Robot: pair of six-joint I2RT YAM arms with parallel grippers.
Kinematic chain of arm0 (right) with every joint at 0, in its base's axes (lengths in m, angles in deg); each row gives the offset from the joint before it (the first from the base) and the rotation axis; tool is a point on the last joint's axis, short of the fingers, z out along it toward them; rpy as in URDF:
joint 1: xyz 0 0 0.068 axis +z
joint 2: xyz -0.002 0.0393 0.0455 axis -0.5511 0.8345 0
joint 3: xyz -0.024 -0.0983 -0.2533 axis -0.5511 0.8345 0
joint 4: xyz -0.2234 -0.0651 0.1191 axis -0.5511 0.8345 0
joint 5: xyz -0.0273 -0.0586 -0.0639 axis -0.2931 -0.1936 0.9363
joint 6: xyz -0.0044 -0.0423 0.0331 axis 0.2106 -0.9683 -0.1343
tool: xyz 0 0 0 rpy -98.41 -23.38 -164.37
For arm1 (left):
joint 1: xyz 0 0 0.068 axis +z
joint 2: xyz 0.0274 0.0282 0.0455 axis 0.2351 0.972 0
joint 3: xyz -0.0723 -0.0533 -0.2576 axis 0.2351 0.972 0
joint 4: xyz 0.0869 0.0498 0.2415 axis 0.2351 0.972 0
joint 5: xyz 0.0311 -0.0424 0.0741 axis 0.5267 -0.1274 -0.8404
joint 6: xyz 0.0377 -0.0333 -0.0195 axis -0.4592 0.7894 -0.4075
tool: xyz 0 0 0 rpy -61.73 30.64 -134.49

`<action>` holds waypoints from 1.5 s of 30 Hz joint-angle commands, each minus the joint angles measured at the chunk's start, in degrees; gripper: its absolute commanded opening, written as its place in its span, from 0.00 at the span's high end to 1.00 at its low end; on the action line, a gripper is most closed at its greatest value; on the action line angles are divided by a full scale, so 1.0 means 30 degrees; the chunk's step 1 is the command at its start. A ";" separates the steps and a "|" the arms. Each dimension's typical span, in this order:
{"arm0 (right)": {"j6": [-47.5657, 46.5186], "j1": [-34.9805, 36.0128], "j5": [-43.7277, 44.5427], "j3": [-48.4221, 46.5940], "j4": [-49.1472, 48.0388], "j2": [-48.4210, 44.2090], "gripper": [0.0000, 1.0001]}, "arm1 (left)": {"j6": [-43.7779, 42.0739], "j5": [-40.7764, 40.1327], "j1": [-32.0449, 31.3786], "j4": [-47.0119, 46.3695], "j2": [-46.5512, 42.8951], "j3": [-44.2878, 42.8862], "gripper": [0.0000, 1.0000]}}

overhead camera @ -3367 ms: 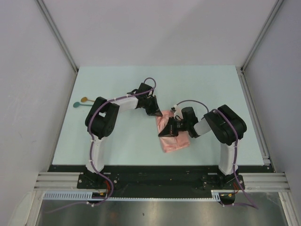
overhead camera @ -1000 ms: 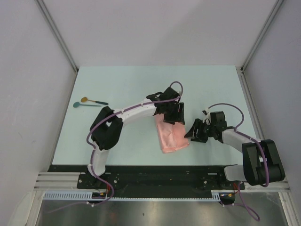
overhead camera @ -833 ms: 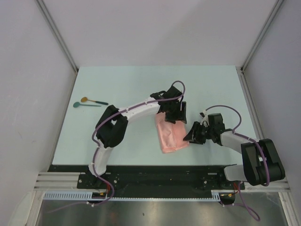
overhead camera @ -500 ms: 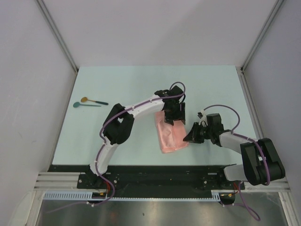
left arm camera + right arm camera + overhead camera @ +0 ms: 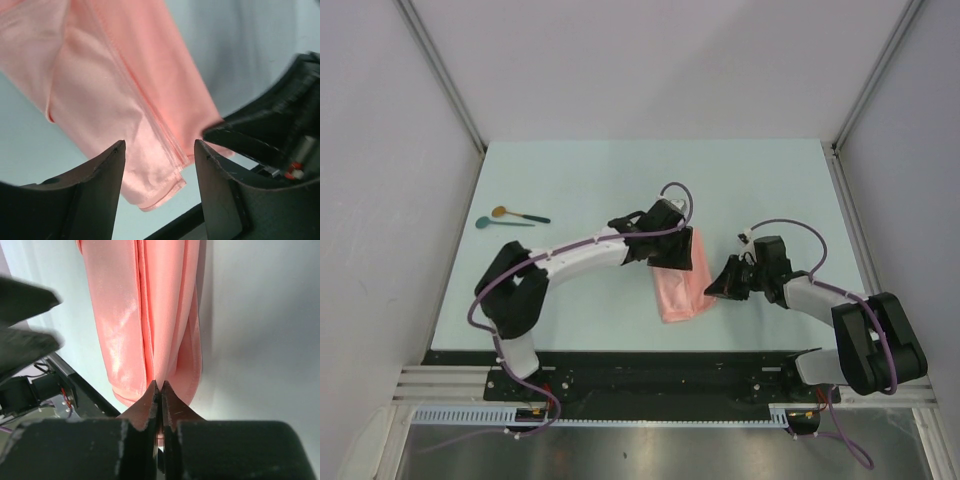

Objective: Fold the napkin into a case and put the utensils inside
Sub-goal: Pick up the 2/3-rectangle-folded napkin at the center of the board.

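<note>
The salmon-pink napkin (image 5: 682, 288) lies as a narrow, layered folded strip in the middle of the table. My left gripper (image 5: 676, 250) hovers open over its far end; in the left wrist view the cloth (image 5: 125, 110) lies between and beyond the spread fingers (image 5: 159, 146), untouched. My right gripper (image 5: 713, 288) is shut on the napkin's right edge. In the right wrist view its tips (image 5: 160, 385) pinch a fold of the cloth (image 5: 150, 315). The utensils, a golden-bowled spoon (image 5: 518, 214) and a teal-bowled spoon (image 5: 500, 223), lie at the far left.
The right gripper's dark body (image 5: 270, 130) sits close beside the left fingers. The black base rail (image 5: 650, 362) runs along the near table edge, just below the napkin. Grey walls enclose the pale green table (image 5: 580, 170).
The right gripper closed onto the napkin's right edge. The left arm swung its elbow left and rose, its open gripper turning over the napkin's far end.
</note>
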 commanded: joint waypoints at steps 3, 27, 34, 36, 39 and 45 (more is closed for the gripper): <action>0.2539 0.0215 0.0435 -0.0402 0.0000 -0.0557 0.94 | -0.3823 -0.3491 -0.2839 -0.5293 -0.2410 0.2926 0.35; 0.3225 -0.2389 0.0521 -0.0429 0.2865 -0.2635 0.35 | -0.7196 -0.5901 -0.6417 -0.6116 0.0167 0.2197 0.31; 0.2457 -0.4179 0.4119 -0.0987 0.6589 -0.3808 0.27 | -0.8132 -0.7247 -0.7325 -0.5063 0.1280 0.0822 0.28; 0.2457 -0.4325 0.4477 -0.1017 0.7089 -0.3839 0.27 | -0.8221 -0.7888 -0.7559 -0.4479 0.1807 0.0469 0.28; 0.2574 -0.4385 0.4829 -0.0900 0.7325 -0.4159 0.27 | -0.8046 -0.8535 -0.7648 -0.3366 0.2800 -0.0759 0.29; 0.2574 -0.4385 0.4946 -0.0987 0.7559 -0.4805 0.28 | -0.7666 -0.9327 -0.7648 -0.1608 0.4268 -0.2431 0.34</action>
